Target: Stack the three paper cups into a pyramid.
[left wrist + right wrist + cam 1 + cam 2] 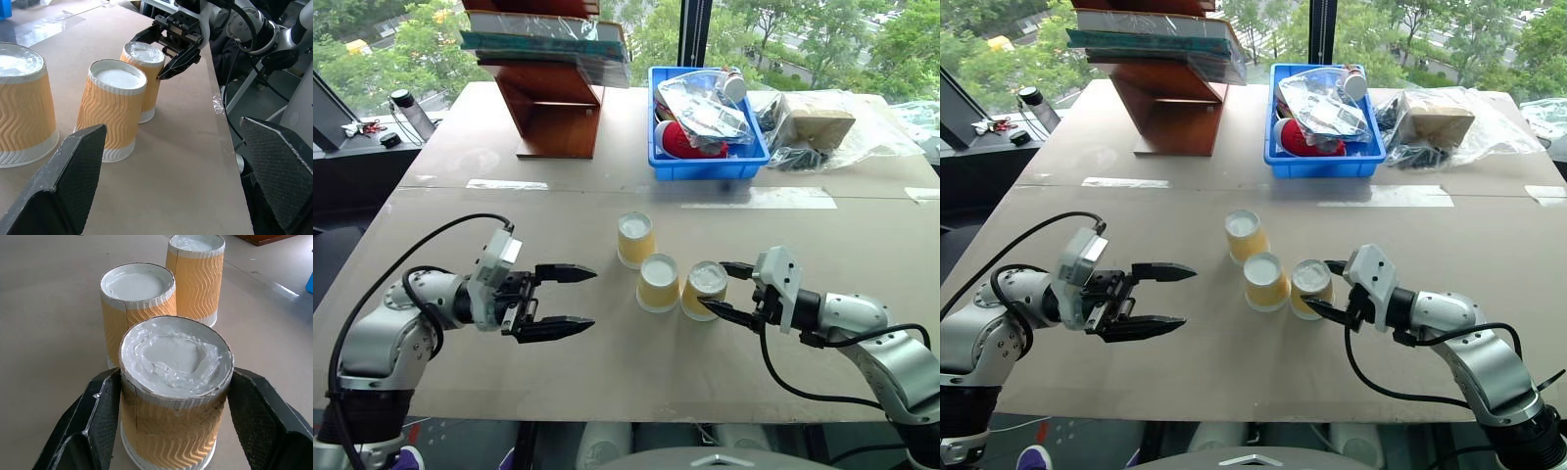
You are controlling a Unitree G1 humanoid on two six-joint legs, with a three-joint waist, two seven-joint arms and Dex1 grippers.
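Already the right gripper (726,291) is clamped on the near cup (703,288), upside down mid-table beside the other two cups (647,260) (thin paper, light, easily crushed). Gripping its ribbed sides gently looks safest. The left gripper (566,298) gapes, empty.

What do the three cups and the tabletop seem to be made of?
The three cups look like paper: matte yellow-tan sides pressed into wavy ribs, white rolled rim, a visible side seam. The table looks like bare brown fibreboard or cardboard sheet, matte, its joints taped over; which, I cannot tell.
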